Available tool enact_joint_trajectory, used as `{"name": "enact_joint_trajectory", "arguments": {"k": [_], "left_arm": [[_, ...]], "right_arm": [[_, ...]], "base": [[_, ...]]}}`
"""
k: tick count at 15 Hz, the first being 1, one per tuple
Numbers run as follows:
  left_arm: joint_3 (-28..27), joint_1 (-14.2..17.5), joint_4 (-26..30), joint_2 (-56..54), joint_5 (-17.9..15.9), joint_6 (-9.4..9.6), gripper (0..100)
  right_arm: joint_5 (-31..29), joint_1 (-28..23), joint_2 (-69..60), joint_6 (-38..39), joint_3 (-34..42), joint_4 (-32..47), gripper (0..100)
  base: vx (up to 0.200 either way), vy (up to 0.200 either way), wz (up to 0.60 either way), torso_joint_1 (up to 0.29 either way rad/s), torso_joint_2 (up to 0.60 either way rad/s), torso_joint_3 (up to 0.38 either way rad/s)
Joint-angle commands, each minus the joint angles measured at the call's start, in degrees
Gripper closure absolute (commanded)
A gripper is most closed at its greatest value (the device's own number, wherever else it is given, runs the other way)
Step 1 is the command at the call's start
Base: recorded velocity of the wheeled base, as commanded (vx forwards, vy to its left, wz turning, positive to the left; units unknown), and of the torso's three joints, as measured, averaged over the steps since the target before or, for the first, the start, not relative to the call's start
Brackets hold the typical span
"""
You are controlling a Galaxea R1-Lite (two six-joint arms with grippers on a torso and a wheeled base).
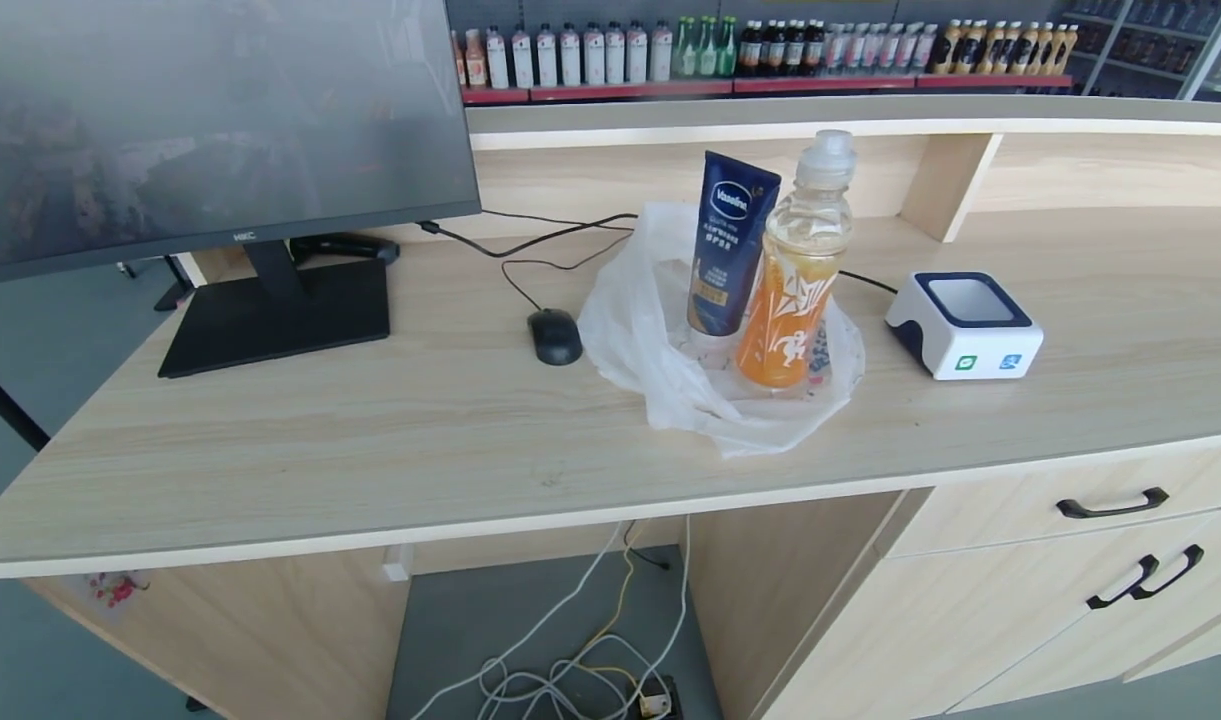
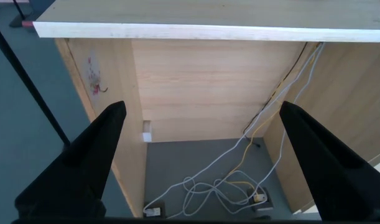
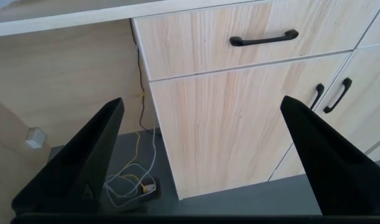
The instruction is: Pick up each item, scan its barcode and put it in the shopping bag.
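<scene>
Head view: A white shopping bag lies open at mid-table. It holds two items, both upright and side by side: a dark blue tube and an orange drink bottle. A white scanner sits near the bag on its right, not touching it. A black mouse lies just left of the bag.

Left wrist view: The left fingers are spread wide with nothing between them. They sit below the table edge, facing loose cables on the floor.

Right wrist view: The right fingers are spread wide and empty, facing a drawer and cabinet doors.
</scene>
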Motion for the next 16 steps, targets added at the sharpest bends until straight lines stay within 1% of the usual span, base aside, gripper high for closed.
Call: {"name": "enact_joint_trajectory", "arguments": {"k": [1, 16], "left_arm": [[0.00, 0.00, -0.01, 0.00, -0.01, 0.02, 0], [0.00, 0.00, -0.01, 0.00, 0.07, 0.02, 0]], "right_arm": [[-0.02, 0.01, 0.09, 0.02, 0.01, -0.02, 0], [-0.02, 0.01, 0.09, 0.37, 0.01, -0.02, 0]], "base": [[0.000, -0.200, 0.00, -0.002, 0.00, 0.007], [0.000, -0.200, 0.00, 0.006, 0.00, 0.002]]}}
